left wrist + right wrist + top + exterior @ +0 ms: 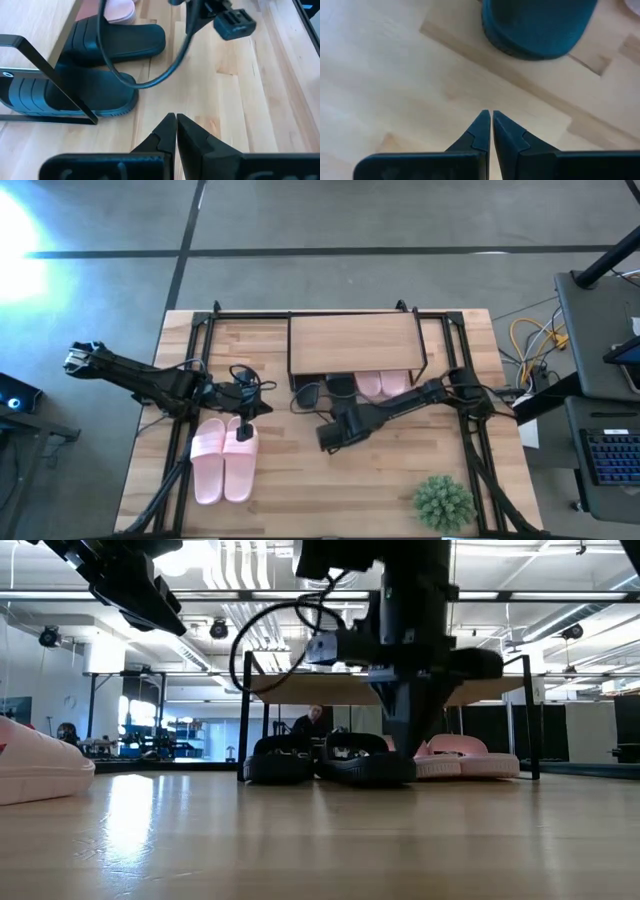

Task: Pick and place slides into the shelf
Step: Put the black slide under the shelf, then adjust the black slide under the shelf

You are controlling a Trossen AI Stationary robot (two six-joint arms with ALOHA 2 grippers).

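Black slides [95, 65] under shelf [355, 342], plain in left wrist view

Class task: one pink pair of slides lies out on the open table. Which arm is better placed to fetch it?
Left. The left pincer hangs right over the pink pair, shut and empty, while the right pincer sits nearer the shelf.
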